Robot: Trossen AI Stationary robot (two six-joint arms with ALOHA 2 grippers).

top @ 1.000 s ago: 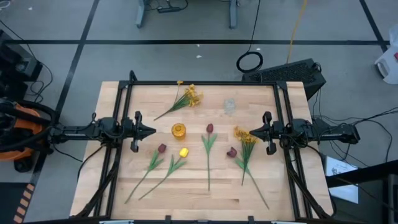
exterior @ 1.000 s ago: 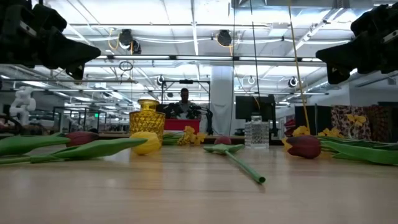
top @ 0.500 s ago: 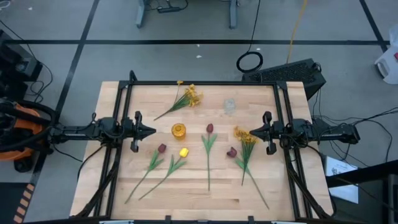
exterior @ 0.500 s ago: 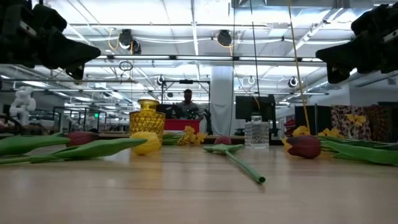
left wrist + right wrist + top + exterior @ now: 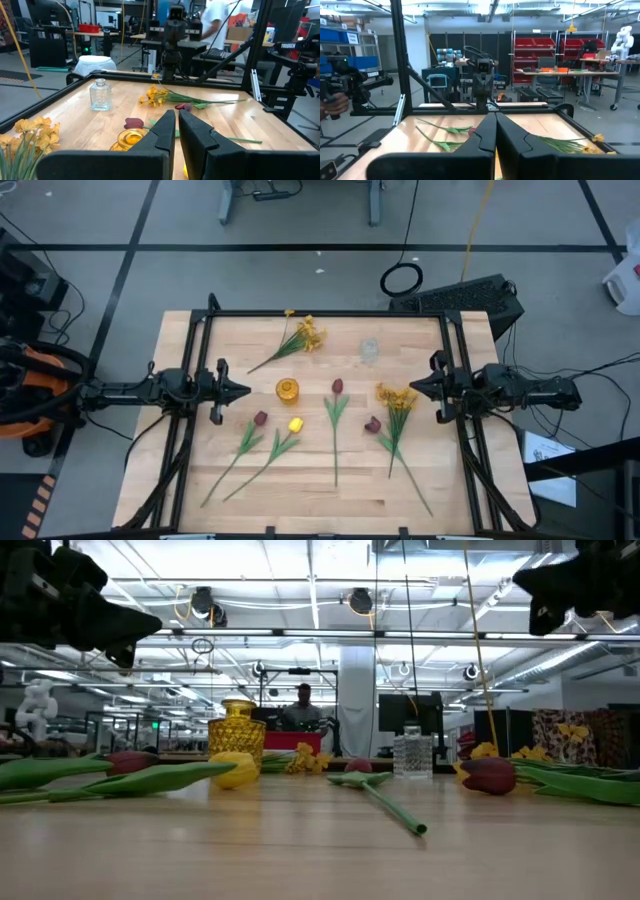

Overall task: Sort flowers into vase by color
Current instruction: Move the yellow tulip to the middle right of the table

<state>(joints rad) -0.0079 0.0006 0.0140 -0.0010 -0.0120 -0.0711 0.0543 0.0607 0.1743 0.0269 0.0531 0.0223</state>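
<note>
Flowers lie flat on the wooden table. In the high view there are three dark red tulips (image 5: 338,387), (image 5: 260,419), (image 5: 373,424), a yellow tulip (image 5: 295,424), and two sprays of small yellow blossoms (image 5: 306,333), (image 5: 394,397). An amber glass vase (image 5: 288,390) stands mid-table and a clear glass vase (image 5: 369,350) stands farther back. My left gripper (image 5: 246,391) hovers shut, left of the amber vase. My right gripper (image 5: 411,388) hovers shut, high above the right-hand spray, and shows at the top of the low view (image 5: 522,582).
A black metal frame (image 5: 320,314) runs around the table's far and side edges. Bare wood lies along the near edge (image 5: 330,510). In the low view a tulip stem (image 5: 395,812) lies across the middle, and a person (image 5: 302,710) is in the room behind.
My right gripper has risen and drawn back a little toward the table's right edge. It stays shut. The left arm and the flowers have kept still.
</note>
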